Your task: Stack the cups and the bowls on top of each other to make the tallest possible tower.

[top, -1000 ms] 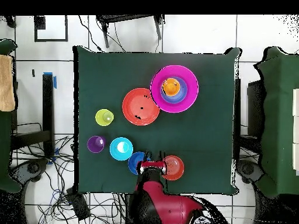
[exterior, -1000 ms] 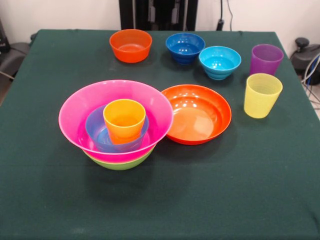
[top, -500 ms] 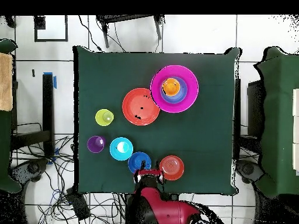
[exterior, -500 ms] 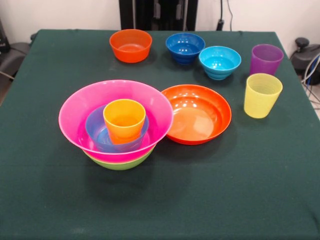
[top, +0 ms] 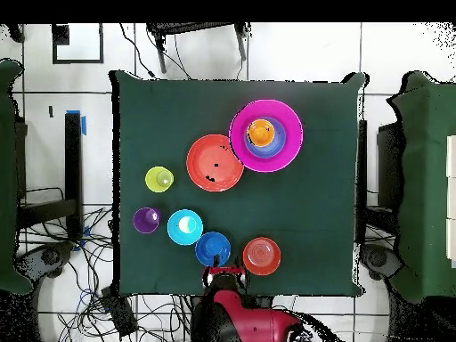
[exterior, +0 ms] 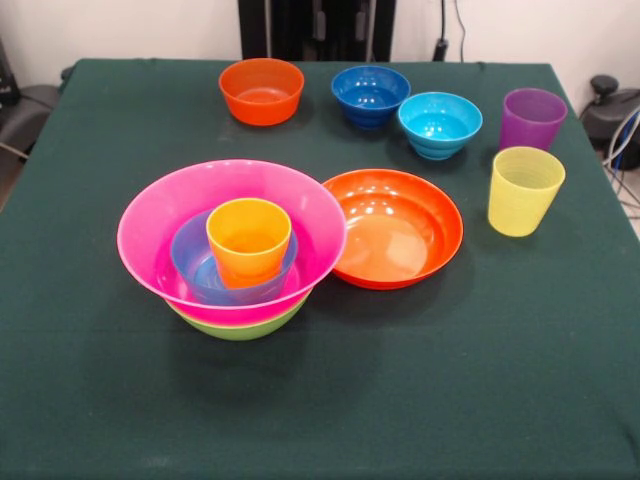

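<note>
The tower stands at the front left: a lime green bowl (exterior: 240, 328) carries the big pink bowl (exterior: 150, 215), which holds a small blue bowl (exterior: 190, 262) and an upright orange cup (exterior: 248, 240). Right beside it lies the shallow orange bowl (exterior: 395, 228). Along the back stand a small orange bowl (exterior: 262, 91), a dark blue bowl (exterior: 370, 95) and a cyan bowl (exterior: 439, 124). The purple cup (exterior: 532, 118) and yellow cup (exterior: 524, 190) are at the right. My gripper (top: 223, 271) shows at the top of the front view and, in the overhead view, at the table's edge just below the dark blue bowl (top: 213, 248), touching nothing.
A dark green cloth covers the table (exterior: 420, 400). In the overhead view, cables (top: 98, 294) lie on the floor at the lower left, and green-covered furniture (top: 423, 178) stands to the right of the table.
My arm has drawn back from between the dark blue and small orange bowls to the table's edge. The cups and bowls have not moved.
</note>
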You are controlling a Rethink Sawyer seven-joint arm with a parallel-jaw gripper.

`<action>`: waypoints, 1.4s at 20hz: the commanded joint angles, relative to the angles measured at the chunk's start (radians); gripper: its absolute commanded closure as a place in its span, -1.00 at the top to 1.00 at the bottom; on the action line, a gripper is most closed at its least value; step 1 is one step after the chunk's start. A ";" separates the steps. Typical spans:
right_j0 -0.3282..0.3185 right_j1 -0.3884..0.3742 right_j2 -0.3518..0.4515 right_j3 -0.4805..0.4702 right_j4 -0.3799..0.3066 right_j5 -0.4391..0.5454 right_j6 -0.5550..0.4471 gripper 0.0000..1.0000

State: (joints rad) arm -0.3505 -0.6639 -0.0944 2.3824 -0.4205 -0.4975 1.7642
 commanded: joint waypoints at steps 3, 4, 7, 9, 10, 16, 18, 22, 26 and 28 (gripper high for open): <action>0.062 0.205 0.067 -0.076 0.013 -0.015 0.182 1.00; 0.070 0.217 0.068 -0.084 0.020 -0.022 0.183 1.00; 0.092 0.240 0.060 -0.092 0.040 -0.047 0.193 1.00; 0.101 0.245 0.058 -0.094 0.048 -0.053 0.197 1.00; 0.102 0.249 0.058 -0.095 0.047 -0.057 0.198 1.00; 0.109 0.276 0.048 -0.109 0.038 -0.087 0.194 1.00; 0.099 0.272 0.050 -0.113 0.030 -0.079 0.188 1.00; 0.063 0.281 0.059 -0.146 0.002 -0.062 0.168 1.00; 0.038 0.286 0.070 -0.164 -0.017 -0.047 0.154 1.00; 0.031 0.281 0.075 -0.174 -0.016 -0.034 0.148 1.00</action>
State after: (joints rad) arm -0.2974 -0.4158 -0.1017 2.3654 -0.4192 -0.5390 1.7644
